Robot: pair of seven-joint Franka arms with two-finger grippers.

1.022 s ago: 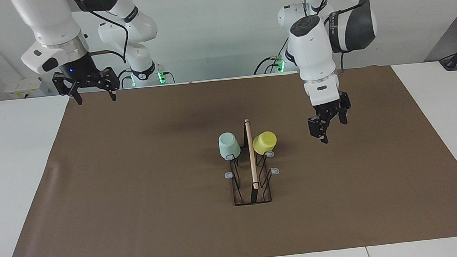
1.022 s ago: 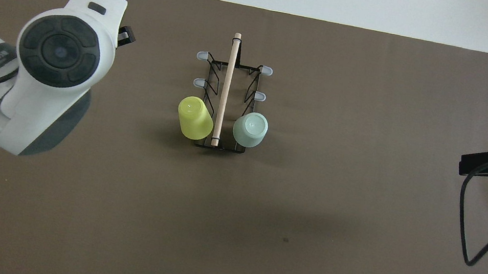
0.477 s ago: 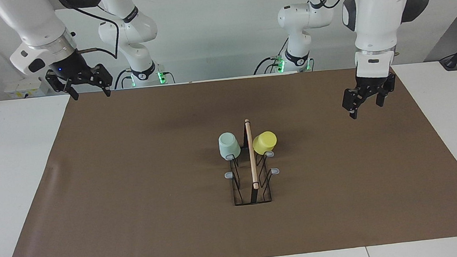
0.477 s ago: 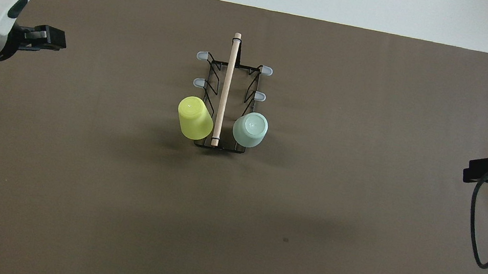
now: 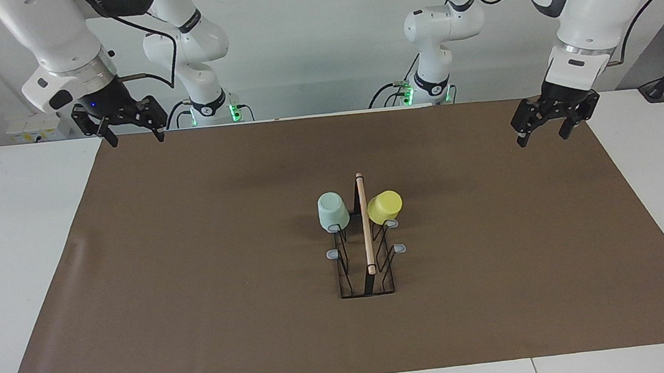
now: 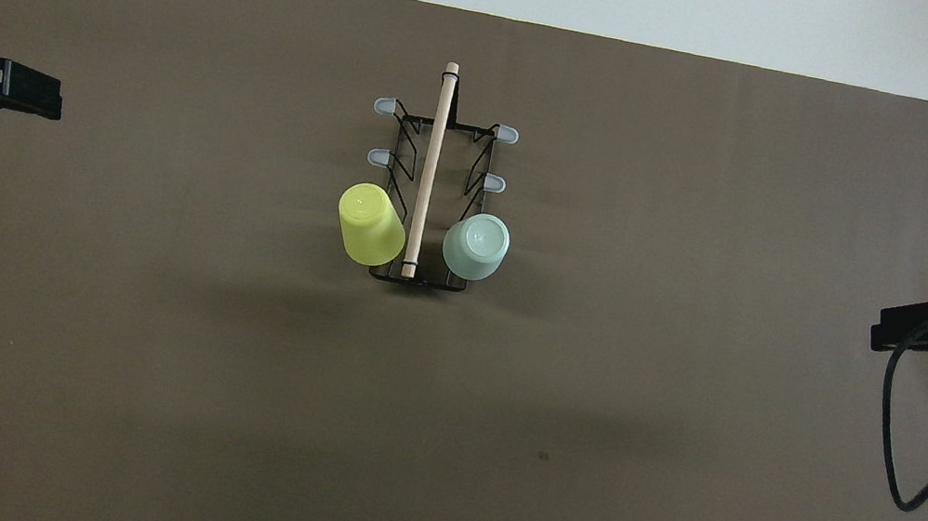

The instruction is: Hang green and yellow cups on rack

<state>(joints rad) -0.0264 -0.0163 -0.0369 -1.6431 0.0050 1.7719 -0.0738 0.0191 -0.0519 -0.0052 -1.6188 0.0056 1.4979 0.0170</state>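
The rack (image 5: 365, 231) (image 6: 432, 161) stands in the middle of the brown mat, its wooden rod pointing away from the robots. The green cup (image 5: 332, 210) (image 6: 476, 246) hangs upside down on the rack's prong nearest the robots, on the right arm's side. The yellow cup (image 5: 385, 206) (image 6: 371, 226) hangs tilted on the matching prong on the left arm's side. My left gripper (image 5: 542, 137) (image 6: 19, 99) is raised over the mat's edge at its own end, open and empty. My right gripper (image 5: 137, 138) (image 6: 914, 331) hovers open and empty over the mat's edge at its end.
The brown mat (image 5: 196, 282) covers most of the white table (image 5: 18, 238). Grey-tipped prongs (image 5: 333, 253) farther from the robots on both sides of the rack carry nothing. A black cable (image 6: 895, 446) loops down from the right arm.
My left gripper has drawn farther from the yellow cup, rising and swinging out to its own end of the table. The right gripper has barely shifted. Both cups stay put.
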